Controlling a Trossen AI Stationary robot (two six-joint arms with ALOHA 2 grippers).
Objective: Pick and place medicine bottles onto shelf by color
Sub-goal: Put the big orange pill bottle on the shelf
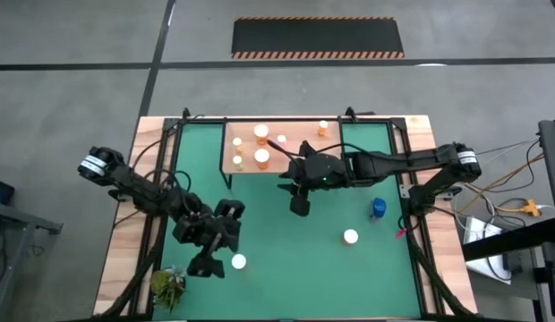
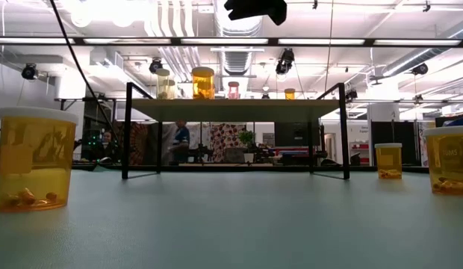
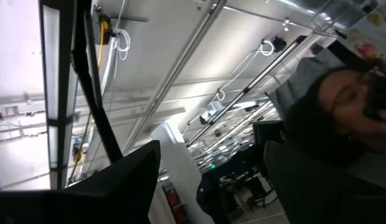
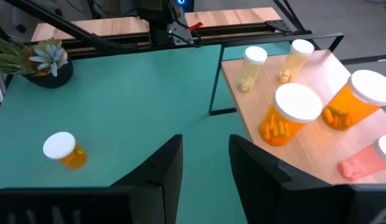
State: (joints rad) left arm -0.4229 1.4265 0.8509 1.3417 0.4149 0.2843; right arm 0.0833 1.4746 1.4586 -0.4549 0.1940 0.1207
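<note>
The shelf (image 1: 246, 168) stands at the mat's far middle and carries several bottles: orange ones (image 4: 291, 115) (image 4: 361, 96), pale ones (image 4: 252, 65) (image 4: 294, 57) and a pink one (image 4: 367, 162). On the mat stand an orange bottle (image 1: 238, 262) at the near left, another (image 1: 350, 236) at the near right, and a blue bottle (image 1: 378, 209). My right gripper (image 4: 205, 168) is open and empty above the mat, just near of the shelf (image 1: 298, 206). My left gripper (image 1: 209, 265) is open and empty (image 3: 211, 180), high above the mat, pointing up.
A small green plant (image 1: 168, 284) sits at the mat's near left corner. The low view shows a further small orange bottle (image 2: 388, 161) on the mat to the right of the shelf legs. Bare green mat (image 1: 286, 268) lies between the two near bottles.
</note>
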